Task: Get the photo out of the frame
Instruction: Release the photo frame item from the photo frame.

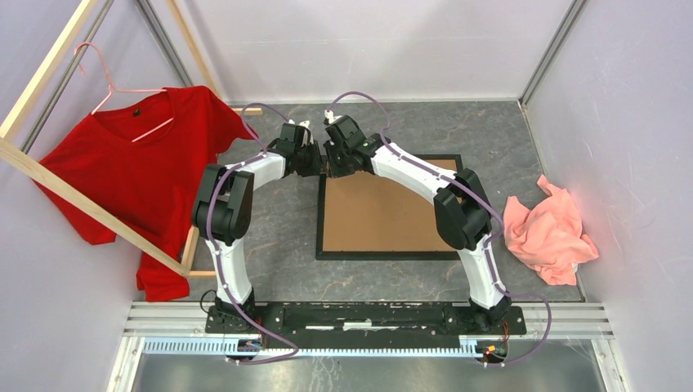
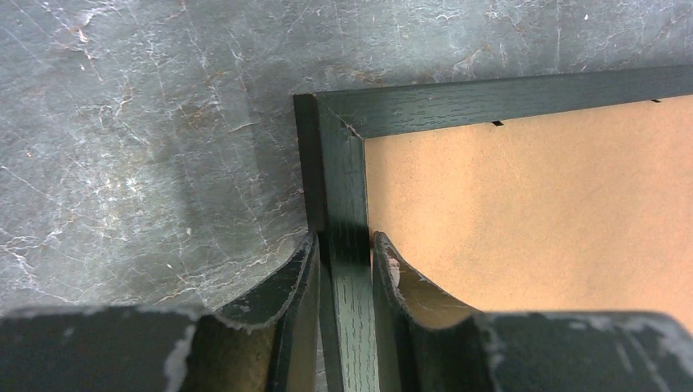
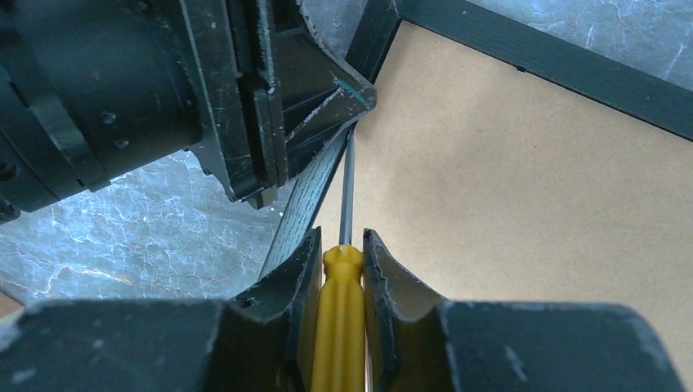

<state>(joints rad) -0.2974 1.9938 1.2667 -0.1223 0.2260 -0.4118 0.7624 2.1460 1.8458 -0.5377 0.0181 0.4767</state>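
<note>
The task looks to be at an early stage: the frame point(image 1: 384, 256) lies face down on the table point(image 1: 286, 261) with its brown backing board point(image 1: 384, 216) in place and filling the opening, so nothing has been lifted out yet. The photo cannot be seen in any view; it is judged to sit underneath the board, which would have to be loosened and removed first. The left gripper point(image 2: 343, 245) is closed partway on the frame's left rail, one finger on the outer side over the table and one on the inner side over the board, with the far left corner just beyond the fingertips. The right gripper point(image 3: 342, 241) is clamped on the yellow handle of a screwdriver point(image 3: 342, 318). Its thin shaft points along the seam between that rail and the board, reaching up beside the left gripper's inner finger. Whether the tip is under the board's edge or only resting at the seam cannot be told.
</note>
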